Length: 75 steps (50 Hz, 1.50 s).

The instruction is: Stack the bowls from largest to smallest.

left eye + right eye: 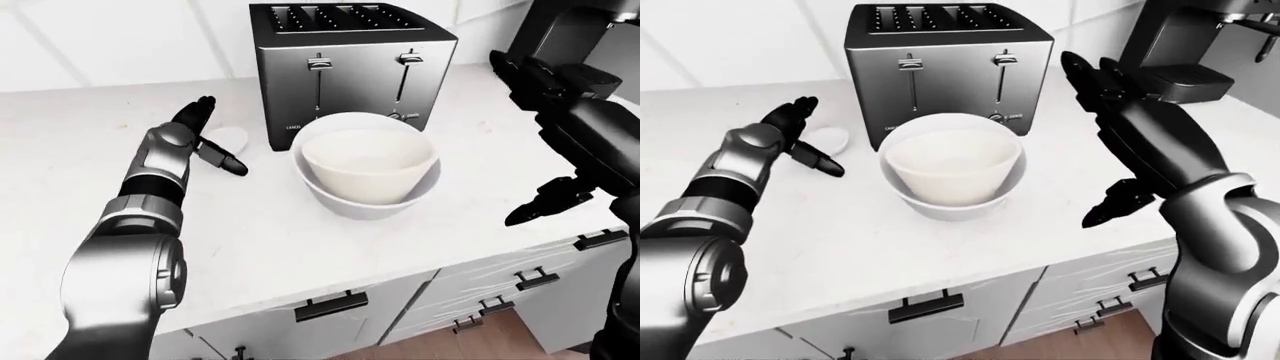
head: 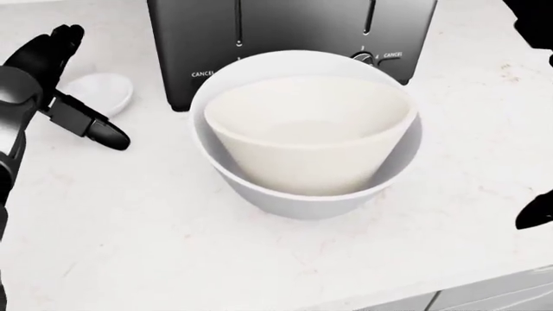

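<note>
Left hand (image 2: 52, 78), fingers spread, beside small bowl (image 2: 102, 91) at nine o'clock of nested bowls (image 2: 306, 139); grip its rim squarely.

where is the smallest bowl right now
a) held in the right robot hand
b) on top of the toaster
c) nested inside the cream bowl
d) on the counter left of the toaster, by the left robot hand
d: the small white bowl sits on the counter left of the toaster, next to the open left robot hand, not yet stacked.
</note>
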### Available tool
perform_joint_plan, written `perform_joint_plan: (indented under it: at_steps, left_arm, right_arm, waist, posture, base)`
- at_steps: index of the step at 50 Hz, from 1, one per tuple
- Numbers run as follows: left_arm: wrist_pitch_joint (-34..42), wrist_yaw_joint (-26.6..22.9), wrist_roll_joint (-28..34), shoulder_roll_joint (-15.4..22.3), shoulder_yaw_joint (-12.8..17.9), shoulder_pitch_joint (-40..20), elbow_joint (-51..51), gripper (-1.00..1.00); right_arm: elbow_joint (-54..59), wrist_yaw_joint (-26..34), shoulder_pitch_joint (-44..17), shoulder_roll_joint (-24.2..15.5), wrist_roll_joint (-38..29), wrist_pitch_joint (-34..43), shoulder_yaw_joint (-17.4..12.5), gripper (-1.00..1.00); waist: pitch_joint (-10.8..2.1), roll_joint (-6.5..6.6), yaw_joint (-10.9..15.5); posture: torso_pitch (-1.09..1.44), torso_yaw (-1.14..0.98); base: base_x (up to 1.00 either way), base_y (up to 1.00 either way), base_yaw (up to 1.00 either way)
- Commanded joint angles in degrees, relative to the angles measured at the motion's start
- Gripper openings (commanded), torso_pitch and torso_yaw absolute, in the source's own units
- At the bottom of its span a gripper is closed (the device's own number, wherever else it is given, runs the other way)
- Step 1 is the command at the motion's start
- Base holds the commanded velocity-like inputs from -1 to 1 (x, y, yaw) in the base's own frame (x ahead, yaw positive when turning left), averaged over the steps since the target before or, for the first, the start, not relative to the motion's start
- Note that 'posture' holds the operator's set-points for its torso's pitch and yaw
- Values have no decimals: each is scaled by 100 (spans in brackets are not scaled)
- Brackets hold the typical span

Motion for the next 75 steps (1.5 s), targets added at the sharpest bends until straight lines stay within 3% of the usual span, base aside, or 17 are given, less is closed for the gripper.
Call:
perform_joint_plan:
  at_steps: [1, 34, 44, 66, 75]
  left_arm:
    - [-108, 77, -4, 53, 15, -251, -239, 100]
    - [-49, 123, 25, -13, 4, -129, -143, 98]
    - [-93, 65, 43, -29, -4, -124, -169, 56]
    - [-467, 227, 254, -133, -101, 207, -158, 1]
    - [-578, 177, 245, -32, -57, 87, -353, -23]
  right_arm:
    - [-128, -114, -110, -83, 3, -52, -117, 100]
    - [-38, -244, -29, 10, -51, -175, -105, 100]
    - [12, -312, 26, 41, -48, -248, -114, 100]
    - [25, -398, 179, 160, -61, -366, -127, 100]
    - [-116, -282, 102, 146, -55, -217, -108, 100]
  waist:
    - [-157, 1, -5]
    - [-197, 6, 4]
    - [-195, 10, 7]
    - [-235, 50, 0]
    - [-236, 76, -16]
  posture:
    - [0, 0]
    - [0, 0]
    - [0, 0]
    - [0, 0]
    - [0, 0]
  base:
    - [0, 0, 0]
    - [0, 0, 0]
    - [0, 0, 0]
    - [0, 0, 0]
    - [0, 0, 0]
